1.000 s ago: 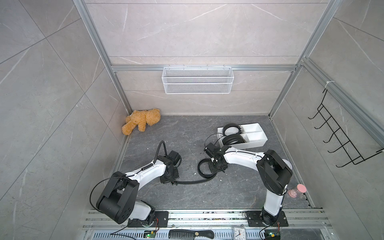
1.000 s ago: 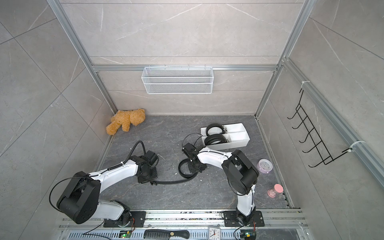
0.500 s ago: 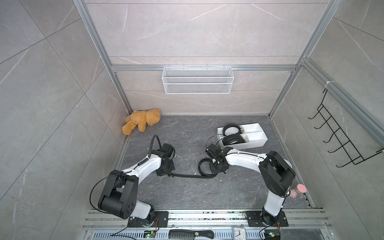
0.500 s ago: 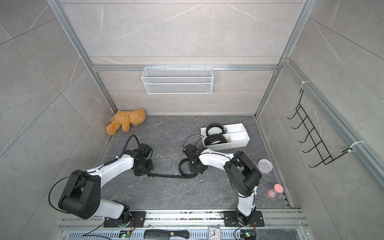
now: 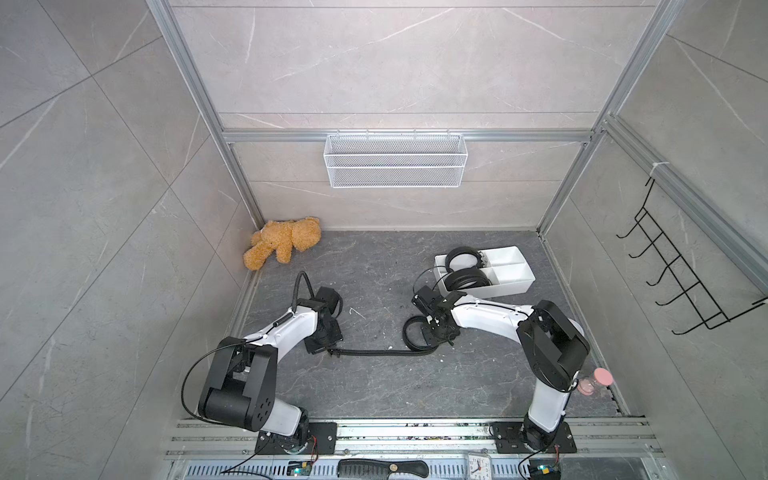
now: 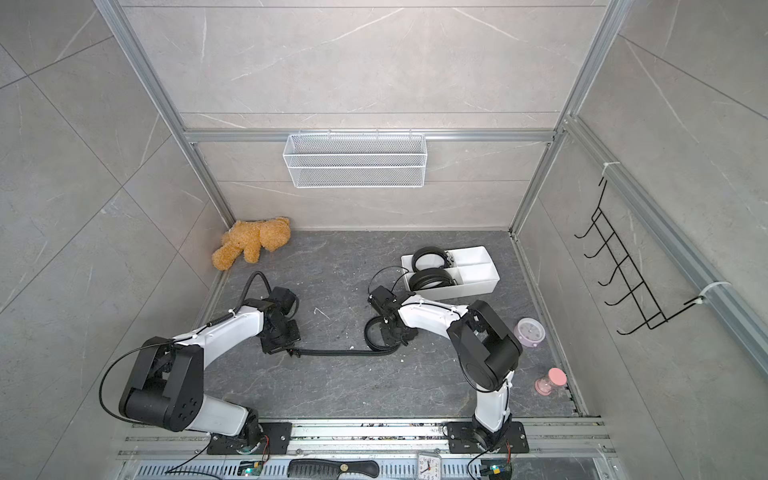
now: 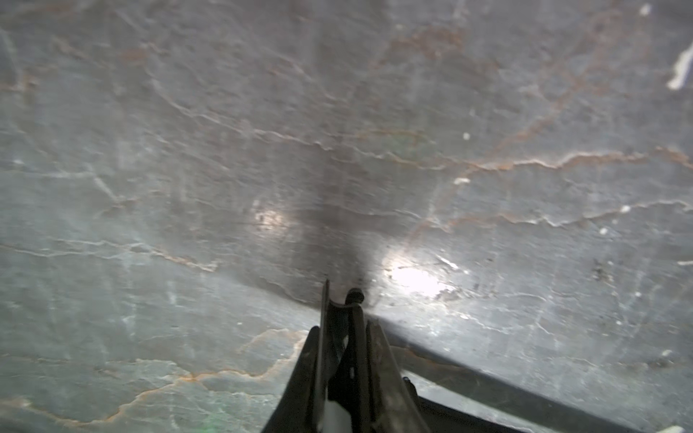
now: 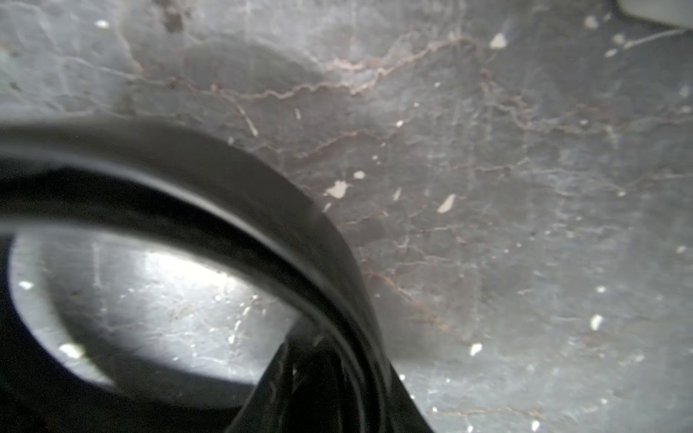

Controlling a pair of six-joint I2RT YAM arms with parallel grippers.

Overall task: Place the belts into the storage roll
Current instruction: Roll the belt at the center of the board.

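Observation:
A black belt lies on the dark floor, partly coiled into a ring [image 5: 411, 334] [image 6: 371, 334], with its tail [image 5: 374, 353] [image 6: 332, 352] running straight to the left. My left gripper [image 5: 328, 351] [image 6: 291, 352] [image 7: 345, 330] is shut on the tail's end [image 7: 339, 311]. My right gripper [image 5: 434, 332] [image 6: 390, 334] [image 8: 330, 375] is part open around the coil's layers [image 8: 225, 180]. Behind it sits the white storage tray [image 5: 515, 249] [image 6: 478, 249]. Two coiled belts [image 5: 449, 259] [image 5: 465, 278] fill its left compartments; its right ones are bare.
A teddy bear [image 5: 284, 243] lies in the back left corner. A wire basket [image 5: 395, 160] hangs on the back wall and a black hook rack [image 5: 681, 274] on the right wall. A pink bottle [image 5: 594, 380] and a small clock [image 6: 528, 331] stand at the right edge.
My left gripper has shifted left with the belt's end, and the tail has gone from a slack curve to a straight line. The right gripper has stayed at the coil.

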